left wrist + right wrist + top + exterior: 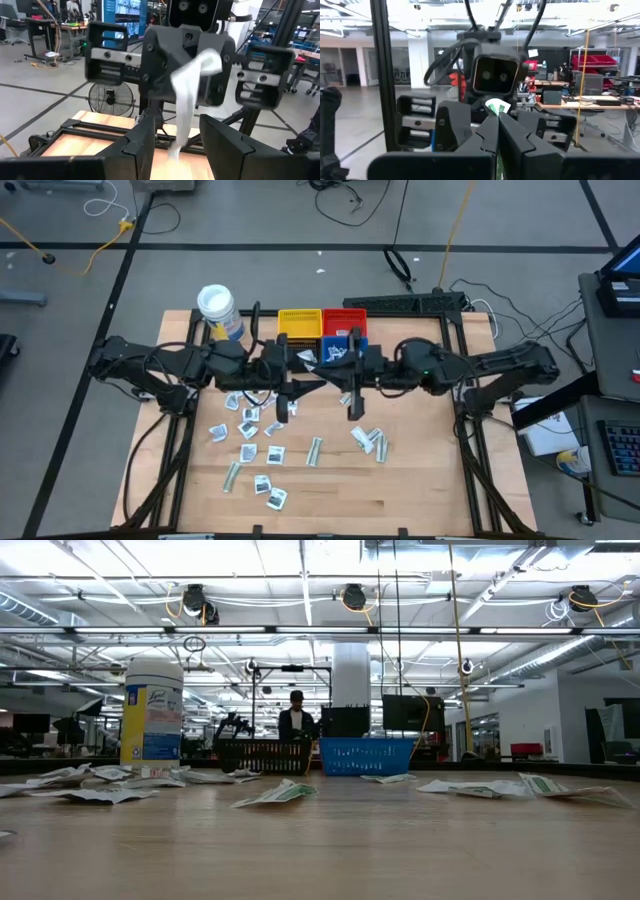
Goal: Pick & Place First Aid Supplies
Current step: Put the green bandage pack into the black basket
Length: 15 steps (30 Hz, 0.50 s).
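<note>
Around my wooden table (330, 490) lies grey floor (250, 220) crossed by dark lines and loose cables (345, 200). Far off, long ceiling lights (300, 600) glow above a white column (351, 675), desks and a person (296, 718).

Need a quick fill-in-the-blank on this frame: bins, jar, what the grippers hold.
1. The red bin sits directly beside the ______ bin.
2. The round jar has a ______ lid.
3. The right gripper is shut on a ______.
4. In the high view both grippers, including the left gripper, face each other above the ______ table.

Missing words: yellow; white; packet; wooden
</note>
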### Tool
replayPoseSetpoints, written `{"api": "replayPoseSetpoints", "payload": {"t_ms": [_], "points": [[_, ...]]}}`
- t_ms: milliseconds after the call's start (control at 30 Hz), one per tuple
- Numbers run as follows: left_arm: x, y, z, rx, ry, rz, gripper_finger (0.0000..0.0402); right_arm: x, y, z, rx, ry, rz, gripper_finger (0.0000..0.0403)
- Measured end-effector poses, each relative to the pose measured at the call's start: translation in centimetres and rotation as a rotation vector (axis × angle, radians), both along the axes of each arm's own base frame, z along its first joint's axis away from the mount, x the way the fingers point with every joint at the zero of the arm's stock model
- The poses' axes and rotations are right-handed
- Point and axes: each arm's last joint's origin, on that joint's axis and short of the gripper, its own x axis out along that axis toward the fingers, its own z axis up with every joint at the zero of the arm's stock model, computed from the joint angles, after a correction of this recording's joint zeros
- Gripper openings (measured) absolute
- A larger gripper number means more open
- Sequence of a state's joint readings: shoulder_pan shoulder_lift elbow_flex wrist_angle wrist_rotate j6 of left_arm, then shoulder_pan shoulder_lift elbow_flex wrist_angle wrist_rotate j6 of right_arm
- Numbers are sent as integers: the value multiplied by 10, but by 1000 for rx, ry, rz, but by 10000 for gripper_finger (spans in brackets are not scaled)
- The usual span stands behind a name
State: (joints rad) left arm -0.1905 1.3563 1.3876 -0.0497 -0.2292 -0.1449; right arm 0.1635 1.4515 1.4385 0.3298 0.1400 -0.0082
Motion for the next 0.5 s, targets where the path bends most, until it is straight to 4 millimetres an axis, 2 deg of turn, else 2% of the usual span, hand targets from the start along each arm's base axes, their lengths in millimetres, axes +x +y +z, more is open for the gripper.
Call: {"api": "replayPoseSetpoints", "payload": {"t_ms": [67, 133, 300, 400, 500], "points": [[0, -1, 0, 0, 0, -14, 153, 3, 1, 0, -3, -1, 12, 0], [0, -1, 0, -5, 0, -22, 130, 4, 2, -1, -6, 1, 13, 0], [0, -2, 0, -20, 4, -64, 20, 3, 1, 0, -43, -3, 4, 0], [0, -2, 0, -9, -2, -65, 11, 3, 1, 1, -49, -6, 2, 3], [0, -1, 0, 34, 5, -60, 4, 1, 1, 1, -62, 11, 0, 25]]}}
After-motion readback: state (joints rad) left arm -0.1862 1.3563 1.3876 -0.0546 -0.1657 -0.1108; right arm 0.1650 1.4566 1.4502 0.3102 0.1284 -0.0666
